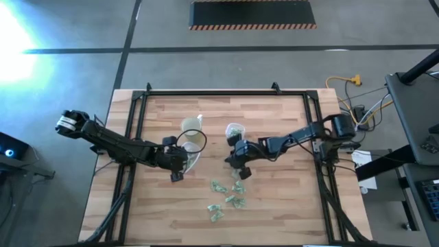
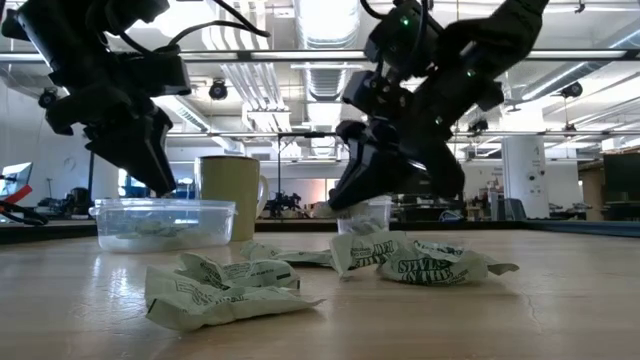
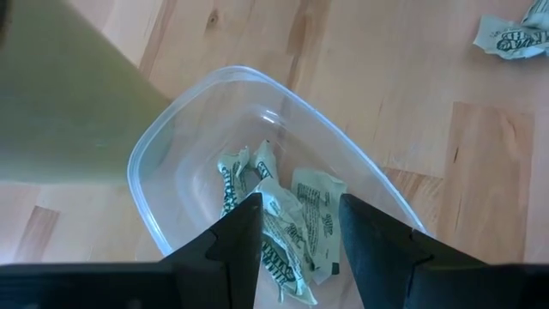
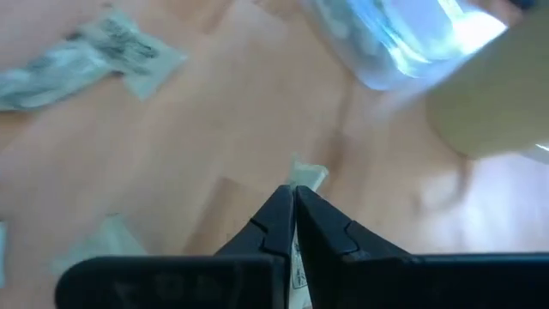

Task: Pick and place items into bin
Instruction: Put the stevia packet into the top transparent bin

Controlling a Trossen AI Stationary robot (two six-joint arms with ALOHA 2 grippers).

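Several pale-green and white crinkled wrapped items (image 1: 230, 200) lie scattered on the wooden table, close up in the low view (image 2: 215, 288). My right gripper (image 4: 294, 199) is shut on one of them, just above the scatter (image 1: 240, 163). The bin, a clear shallow tub (image 3: 171, 142), holds several items (image 3: 287, 219). It stands beside the pale yellowish cup (image 1: 194, 139). My left gripper (image 3: 300, 225) hangs open over the bin's near end (image 1: 177, 165), with nothing between its fingers. My right gripper pinches a wrapped item between its two shut fingers. A pale corner of it (image 4: 309, 177) sticks out past the fingertips. The fingers slant down from the table's right side. Whether the item is clear of the table, I cannot tell.
A small clear cup (image 1: 235, 129) with greenish contents stands just beyond my right gripper. A black metal frame (image 1: 226, 93) runs along the table's far edge and sides. Bare wood lies toward the near edge and the right side.
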